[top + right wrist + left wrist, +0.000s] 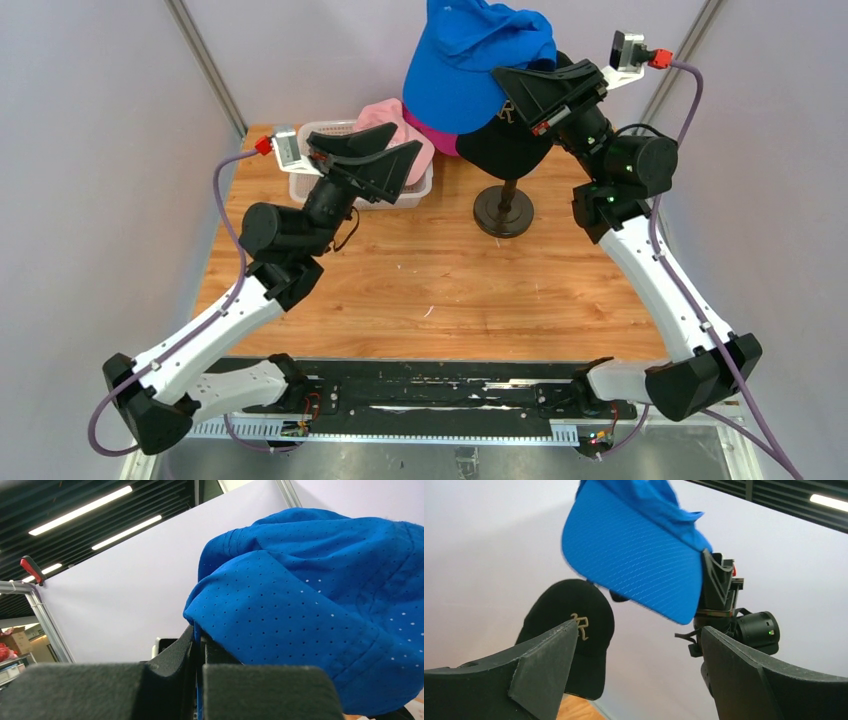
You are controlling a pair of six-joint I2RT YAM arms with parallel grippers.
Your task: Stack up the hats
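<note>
**A:** While the right fingers (530, 85) are pinched shut on the blue cap (480, 60), where does it hang?

**B:** High up, above the black cap (505, 145) on its stand (503, 210).

**A:** And the left fingers (395, 160)?

**B:** Spread wide, holding nothing, near the basket (310, 185) with the pink cap (385, 115).

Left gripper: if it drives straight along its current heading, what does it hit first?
Probably the blue cap, just above the line between the open fingers of the left gripper. It hangs pinched by the right gripper. Dead centre shows the blue brim's edge; depth unclear.
</note>
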